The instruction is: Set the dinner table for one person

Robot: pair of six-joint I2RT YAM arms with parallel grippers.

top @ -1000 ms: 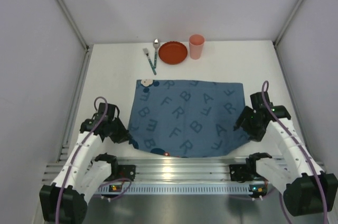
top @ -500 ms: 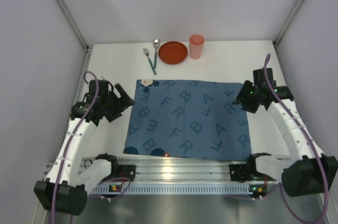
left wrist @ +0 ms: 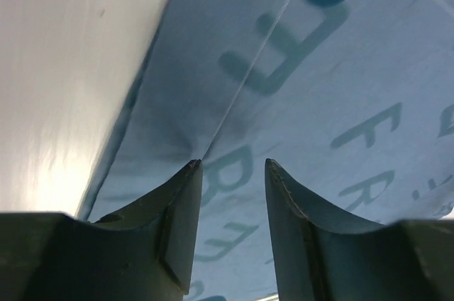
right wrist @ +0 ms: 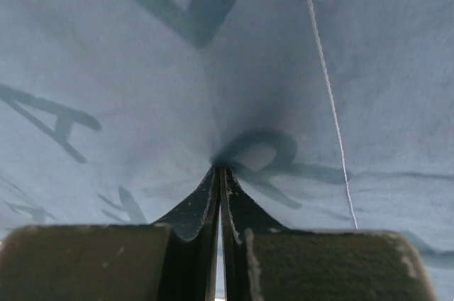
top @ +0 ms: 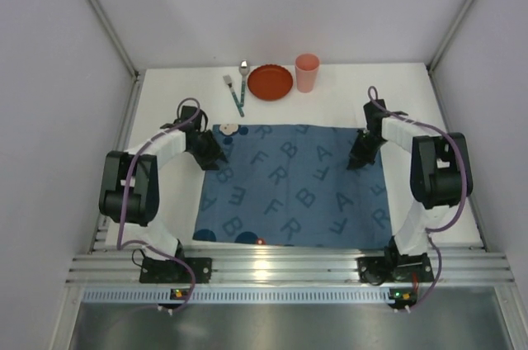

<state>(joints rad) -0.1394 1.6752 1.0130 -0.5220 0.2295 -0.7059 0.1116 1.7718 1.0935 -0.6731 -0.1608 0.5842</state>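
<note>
Table (top: pixel 165 98): white, fills the floor of the enclosure in the top view, with both arm bases at its 6 o'clock edge. It is bare along the 9 and 3 o'clock sides and in a strip at 12 o'clock.

Mat (top: pixel 293 185): blue cloth printed with darker letters, lying flat on the middle of the table. Its 6 o'clock edge sits at the rail.

Plate (top: pixel 271 82): red-orange, on the bare strip at 12 o'clock from the mat, apart from it.
Cup (top: pixel 307 73): pink, upright, just beside the plate at its 3 o'clock.
Spoon (top: pixel 243 78) and fork (top: pixel 233 92): side by side at the plate's 9 o'clock, handles pointing toward 6 o'clock. Fork handle is teal and ends near the mat's far edge.

Left gripper (top: pixel 208 152): down on the mat's 10 o'clock corner. In the wrist view its fingers (left wrist: pixel 177 223) are spread, with a clear gap between them and cloth showing through it. One tip meets a crease in the cloth close to the mat's edge, and white table is visible beyond that edge.

Right gripper (top: pixel 360 154): down on the mat toward its 2 o'clock corner, just inside the edge. In the wrist view its fingers (right wrist: pixel 195 209) are pressed together, with cloth puckered into creases that run to the tips, so a small pleat of mat looks nipped there.
</note>
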